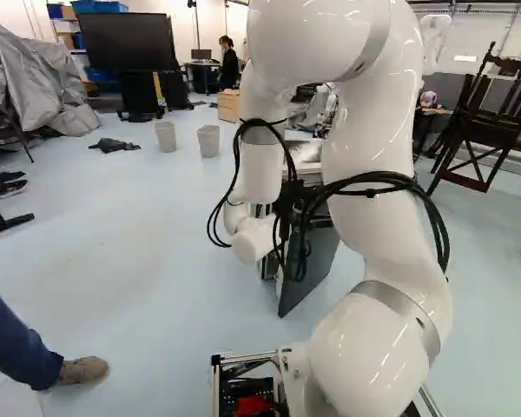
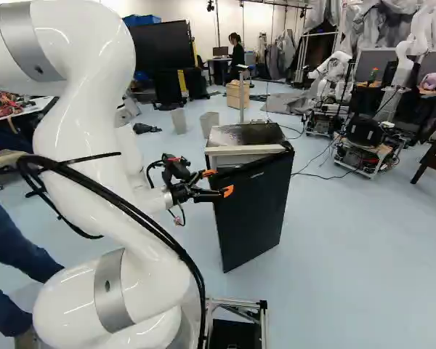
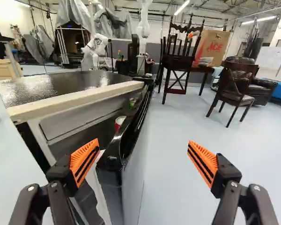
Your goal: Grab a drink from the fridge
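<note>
In the right base view my gripper (image 2: 218, 182) is beside the black door (image 2: 254, 211) of a small fridge (image 2: 245, 134). Seen from the wrist, the gripper (image 3: 143, 144) stands wide, its orange pads apart. The door (image 3: 134, 176) is ajar, its near edge reaching back between the fingers, closer to the finger on the fridge side; I cannot tell whether it touches. Nothing is gripped. Through the gap show a red and white can (image 3: 119, 122) and something green (image 3: 132, 102) behind it. The rest of the fridge's inside is hidden.
Another robot (image 2: 334, 80) stands on a wheeled base beyond the fridge, with more arms nearby. Two grey bins (image 1: 208, 141) and a wooden cabinet (image 1: 229, 105) are farther back. Dark chairs (image 3: 230, 91) stand past the door. A person's leg (image 1: 17, 339) is close at the left.
</note>
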You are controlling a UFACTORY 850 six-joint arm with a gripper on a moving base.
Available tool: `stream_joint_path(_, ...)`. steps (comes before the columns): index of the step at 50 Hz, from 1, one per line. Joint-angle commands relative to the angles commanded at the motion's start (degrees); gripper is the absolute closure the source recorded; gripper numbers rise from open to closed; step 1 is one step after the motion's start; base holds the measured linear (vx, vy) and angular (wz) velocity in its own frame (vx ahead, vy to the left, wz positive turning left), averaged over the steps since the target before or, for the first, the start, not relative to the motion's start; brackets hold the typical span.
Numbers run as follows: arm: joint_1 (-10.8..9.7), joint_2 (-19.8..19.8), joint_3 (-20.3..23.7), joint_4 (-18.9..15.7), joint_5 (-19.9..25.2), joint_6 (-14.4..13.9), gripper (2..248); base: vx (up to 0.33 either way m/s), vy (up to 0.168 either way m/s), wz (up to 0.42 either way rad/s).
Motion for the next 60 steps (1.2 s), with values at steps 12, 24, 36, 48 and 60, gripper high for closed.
stream_joint_path(12, -0.94, 0.83, 1.68, 1.50, 0.01, 0.00, 3, 0.000, 0.000, 0.000)
stream_joint_path(24, -2.20, 1.48, 3.05, 3.00, 0.02, 0.00, 3, 0.000, 0.000, 0.000)
stream_joint_path(36, -3.81, 1.98, 4.15, 4.50, 0.02, 0.00, 3, 0.000, 0.000, 0.000)
stream_joint_path(48, -5.72, 2.34, 4.97, 6.00, 0.02, 0.00, 3, 0.000, 0.000, 0.000)
stream_joint_path(60, -7.93, 2.58, 5.53, 7.51, 0.02, 0.00, 3, 0.000, 0.000, 0.000)
